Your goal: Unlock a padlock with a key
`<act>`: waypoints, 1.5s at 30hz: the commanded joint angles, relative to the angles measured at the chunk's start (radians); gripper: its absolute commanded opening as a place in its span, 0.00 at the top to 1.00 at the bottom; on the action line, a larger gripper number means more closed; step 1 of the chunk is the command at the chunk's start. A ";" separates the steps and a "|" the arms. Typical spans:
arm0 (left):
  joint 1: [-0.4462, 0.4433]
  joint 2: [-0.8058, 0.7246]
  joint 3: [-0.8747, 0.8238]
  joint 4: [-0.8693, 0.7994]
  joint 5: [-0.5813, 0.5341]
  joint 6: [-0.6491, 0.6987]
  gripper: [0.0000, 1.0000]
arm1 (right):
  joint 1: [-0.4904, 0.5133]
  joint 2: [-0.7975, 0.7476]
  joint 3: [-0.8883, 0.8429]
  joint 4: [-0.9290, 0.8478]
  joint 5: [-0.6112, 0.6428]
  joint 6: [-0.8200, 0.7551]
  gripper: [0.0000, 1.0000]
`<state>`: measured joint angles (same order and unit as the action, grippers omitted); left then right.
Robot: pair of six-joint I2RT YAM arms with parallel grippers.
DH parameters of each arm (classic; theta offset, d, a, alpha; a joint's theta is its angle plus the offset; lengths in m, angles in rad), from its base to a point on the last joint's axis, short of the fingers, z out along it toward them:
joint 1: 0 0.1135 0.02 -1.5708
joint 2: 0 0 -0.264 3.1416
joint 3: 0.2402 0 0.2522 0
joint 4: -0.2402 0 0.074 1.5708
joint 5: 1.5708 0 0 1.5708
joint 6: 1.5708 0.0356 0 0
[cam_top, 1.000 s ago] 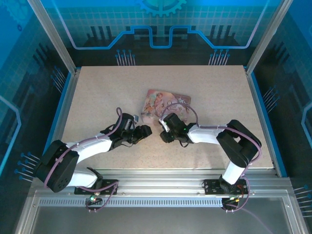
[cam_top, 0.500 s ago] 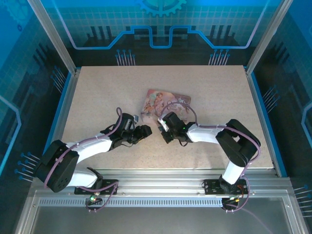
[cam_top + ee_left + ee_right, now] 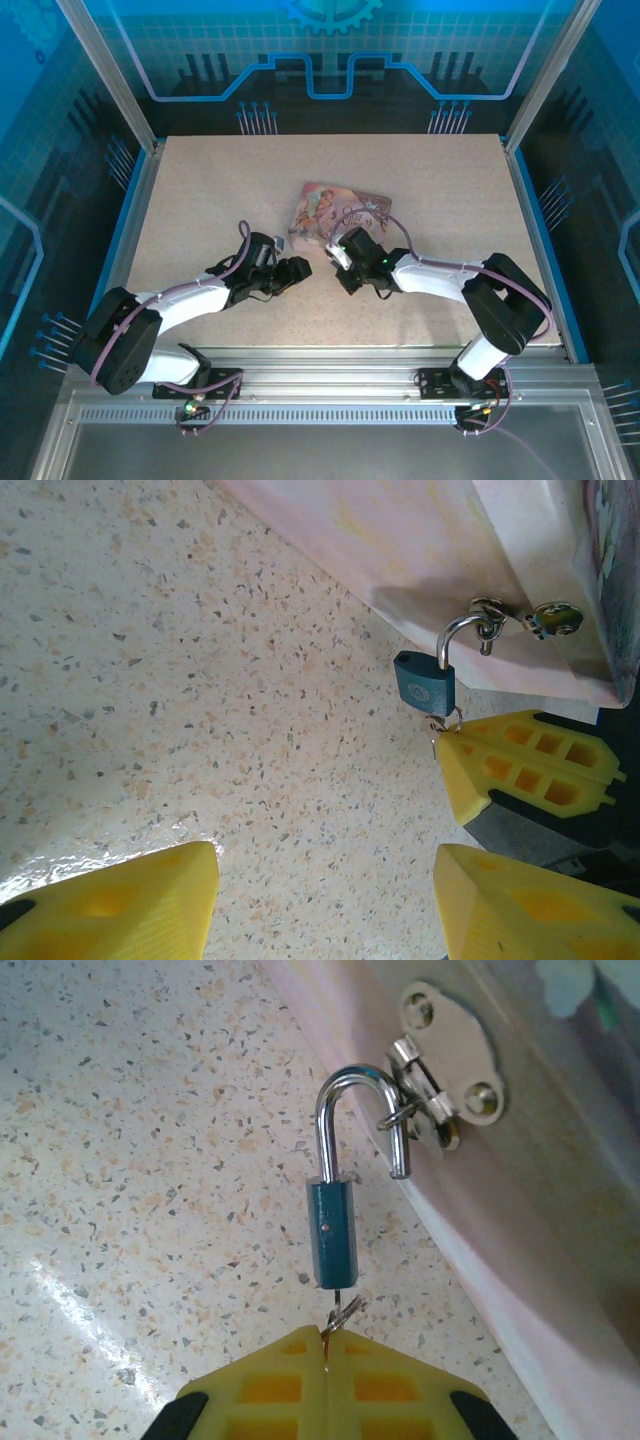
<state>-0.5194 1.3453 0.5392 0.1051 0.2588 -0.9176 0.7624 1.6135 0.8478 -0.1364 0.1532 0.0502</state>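
padlock (image 3: 330,1235): hooked by its silvery shackle through the ring of the hasp (image 3: 450,1065) on the side of the pink box (image 3: 530,1220); teal body seen just beside the box edge, over the speckled table (image 3: 200,200)
shackle: one leg seated in the body, the other end seen free of it
key (image 3: 340,1315): set in the bottom of the lock body; only a small silvery bit is seen
right gripper (image 3: 325,1345): yellow fingers pressed together, key pinched at their tips, right under the lock
left gripper (image 3: 320,900): fingers spread apart, nothing gripped, bare table seen between them; pointed at the lock from near by, not touching it
top view: both grippers are seen close together at the near edge of the box, left (image 3: 298,270), right (image 3: 335,262)
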 commanded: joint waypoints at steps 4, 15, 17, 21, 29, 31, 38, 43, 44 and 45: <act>0.010 -0.004 -0.021 0.022 0.010 -0.018 0.40 | -0.017 -0.015 0.006 -0.037 0.023 -0.039 1.00; 0.010 -0.005 -0.013 0.013 0.008 -0.016 0.40 | -0.022 0.063 0.057 -0.015 0.014 -0.029 0.76; 0.010 -0.008 -0.013 0.009 0.007 -0.015 0.40 | -0.024 0.064 0.054 0.006 0.016 -0.014 0.70; 0.012 -0.011 -0.013 0.003 0.005 -0.013 0.40 | -0.027 0.075 0.051 0.041 0.000 0.006 0.64; 0.013 -0.015 -0.015 -0.001 0.005 -0.012 0.40 | -0.024 0.101 0.037 0.123 -0.020 0.056 0.62; 0.015 -0.015 -0.016 -0.005 0.005 -0.010 0.40 | -0.025 0.110 0.040 0.135 -0.017 0.064 0.62; 0.018 -0.027 -0.021 -0.011 0.004 -0.008 0.40 | -0.025 0.161 0.063 0.143 -0.013 0.073 0.64; 0.024 -0.034 -0.025 -0.015 0.004 -0.006 0.40 | -0.023 0.165 0.060 0.130 -0.016 0.064 0.82; 0.024 -0.036 -0.025 -0.014 0.003 -0.007 0.40 | -0.021 0.160 0.057 0.125 -0.019 0.058 0.88; 0.025 -0.035 -0.025 -0.016 0.003 -0.006 0.40 | -0.018 0.156 0.054 0.120 -0.017 0.051 0.92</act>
<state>-0.5056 1.3334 0.5331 0.1101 0.2588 -0.9173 0.7452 1.7672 0.8902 -0.0139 0.1413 0.1143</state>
